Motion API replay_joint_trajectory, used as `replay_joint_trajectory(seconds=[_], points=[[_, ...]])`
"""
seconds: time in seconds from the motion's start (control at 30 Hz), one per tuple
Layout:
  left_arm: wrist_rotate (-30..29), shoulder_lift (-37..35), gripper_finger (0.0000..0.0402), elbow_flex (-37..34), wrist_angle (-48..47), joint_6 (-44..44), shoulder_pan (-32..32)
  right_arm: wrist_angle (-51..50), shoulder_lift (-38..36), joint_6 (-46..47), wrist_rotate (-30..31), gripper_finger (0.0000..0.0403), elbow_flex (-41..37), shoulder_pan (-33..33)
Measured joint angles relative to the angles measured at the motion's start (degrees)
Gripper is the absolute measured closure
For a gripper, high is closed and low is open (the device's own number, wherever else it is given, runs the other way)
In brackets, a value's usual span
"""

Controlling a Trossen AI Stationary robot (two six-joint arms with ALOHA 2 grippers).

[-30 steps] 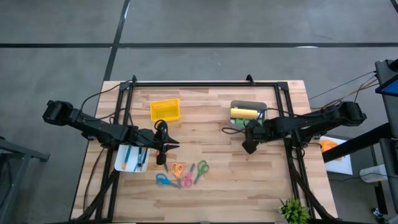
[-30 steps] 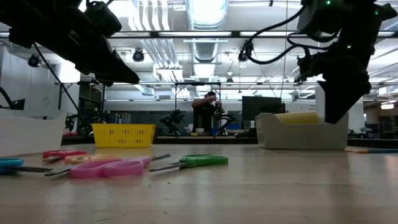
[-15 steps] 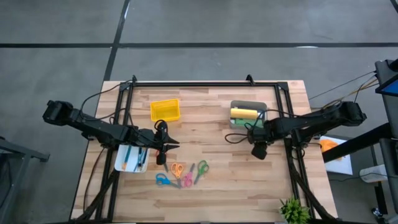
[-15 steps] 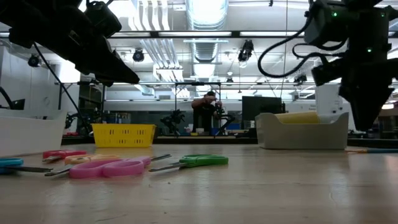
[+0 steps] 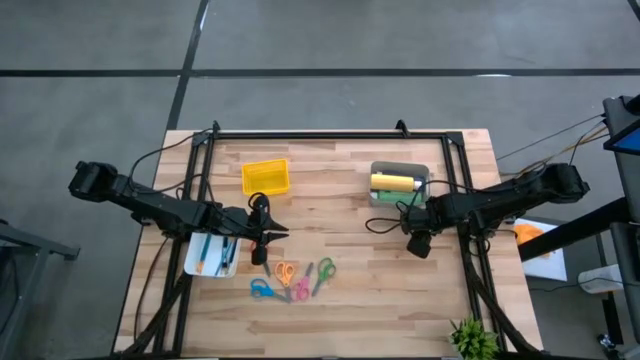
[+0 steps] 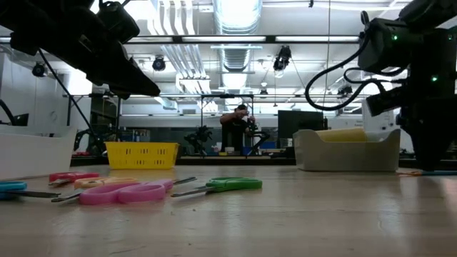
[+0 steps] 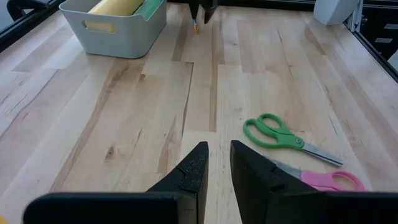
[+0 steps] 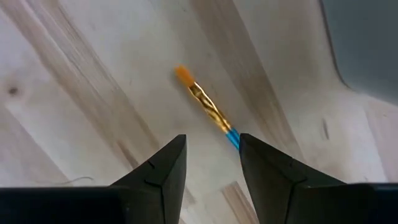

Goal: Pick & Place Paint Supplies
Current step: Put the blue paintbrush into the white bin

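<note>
A thin brush with an orange tip, gold ferrule and blue shaft lies flat on the wood. My right gripper is open and points down over it, one finger above the shaft, touching nothing; the low view shows it just above the brush. A grey bin holds a yellow bottle lying beside a green one. More thin sticks lie in a white tray. My left gripper hovers beside that tray, its fingers a narrow gap apart.
Several scissors, green, pink, orange and blue, lie near the table's near edge between the arms. A yellow basket stands toward the far left. A small plant sits at the near right corner. A black frame rail runs along the far side.
My right gripper has moved from beside the grey bin toward the table's right and near edges and come down over the brush. The left arm has kept still.
</note>
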Motion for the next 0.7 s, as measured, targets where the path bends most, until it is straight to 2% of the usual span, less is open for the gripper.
replay_joint_trajectory(seconds=[0.23, 0.4, 0.7], points=[[0.0, 0.0, 0.0331, 0.0, 0.0, 0.0, 0.0, 5.9, -0.1, 0.0, 2.1, 0.0255, -3.5, 0.0], [0.0, 0.0, 0.0331, 0.0, 0.0, 0.2, 0.0, 6.0, -0.1, 4.1, 2.1, 0.0255, -3.5, 0.0], [0.0, 0.0, 0.0331, 0.0, 0.0, 0.2, 0.0, 6.1, -0.1, 3.9, 2.4, 0.0255, -3.6, 0.0]])
